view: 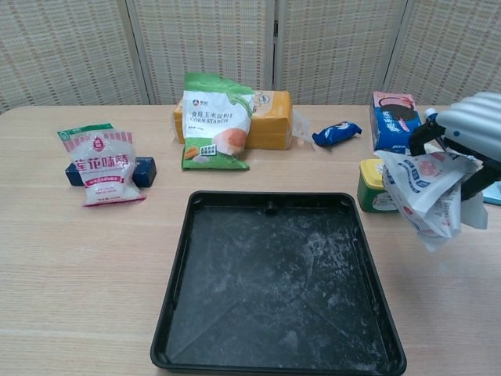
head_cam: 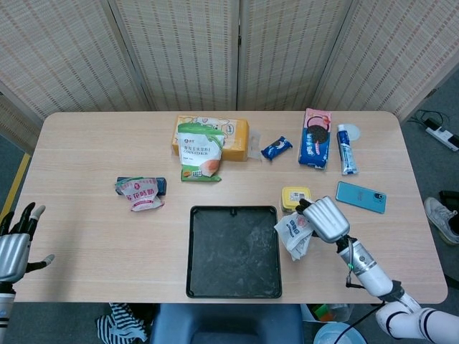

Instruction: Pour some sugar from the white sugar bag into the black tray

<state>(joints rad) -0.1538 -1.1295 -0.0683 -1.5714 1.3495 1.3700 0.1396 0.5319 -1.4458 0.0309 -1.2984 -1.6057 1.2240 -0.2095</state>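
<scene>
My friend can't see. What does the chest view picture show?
The robot's right hand holds a white sugar bag in the air, just right of a black tray on the table. Behind sit a cornstarch bag and snacks.

1. Right hand (head_cam: 326,218) grips white sugar bag (head_cam: 294,233), just beside the right edge of the black tray (head_cam: 234,251).
2. Bag partly hides the yellow-lidded tub (head_cam: 295,197) behind it.
3. Left hand (head_cam: 14,247) at the table's (head_cam: 86,236) left edge, fingers spread, holding nothing.
4. Blue phone (head_cam: 361,196) lies flat, right of the tub.
</scene>
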